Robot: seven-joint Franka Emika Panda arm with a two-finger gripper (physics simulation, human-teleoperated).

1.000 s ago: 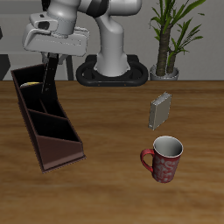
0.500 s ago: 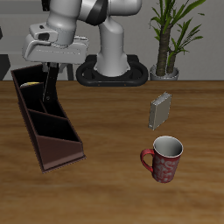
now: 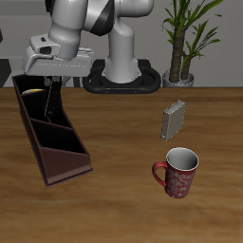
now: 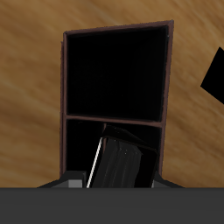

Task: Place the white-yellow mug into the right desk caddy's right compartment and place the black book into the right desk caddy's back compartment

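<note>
The right desk caddy is a long dark-brown box lying on the table. A bit of yellow from the white-yellow mug shows inside its far end section, the right compartment. My gripper hangs over the caddy, shut on the black book. The book hangs upright and its lower end dips between the caddy's walls, just beside the mug's section. In the wrist view the black book is held tilted across the divider between the caddy's two small middle sections. My fingers show at the bottom edge, on either side of the book.
A small grey book stands farther along the table. A red patterned mug sits nearer the front edge. A potted plant and the robot base stand at the back.
My gripper has come down with the black book, whose lower end now sits deeper inside the caddy. Nothing else has moved.
</note>
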